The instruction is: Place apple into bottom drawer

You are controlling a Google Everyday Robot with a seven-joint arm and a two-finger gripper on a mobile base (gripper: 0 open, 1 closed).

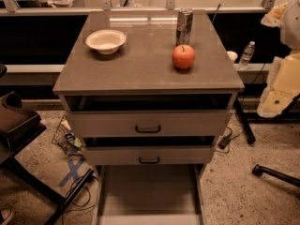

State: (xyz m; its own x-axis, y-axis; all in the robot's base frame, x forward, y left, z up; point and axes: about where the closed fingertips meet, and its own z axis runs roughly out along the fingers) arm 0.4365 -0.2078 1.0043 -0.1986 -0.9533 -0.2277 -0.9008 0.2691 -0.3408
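Round red-orange apple (183, 56) sits stem-up on the cabinet top (140, 64); shallow grey-beige bottom drawer (149, 191) is pulled open below; pale gripper (277, 95) is off right, well apart.

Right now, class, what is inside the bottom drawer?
The bottom drawer shows only bare floor; the drawers above cover its back. The apple sits on the cabinet top; the tool is far right.

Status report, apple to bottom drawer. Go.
Pincer at right edge, off to the side. Apple on cabinet top beside can, untouched. Bottom drawer pulled out, way down looks free.
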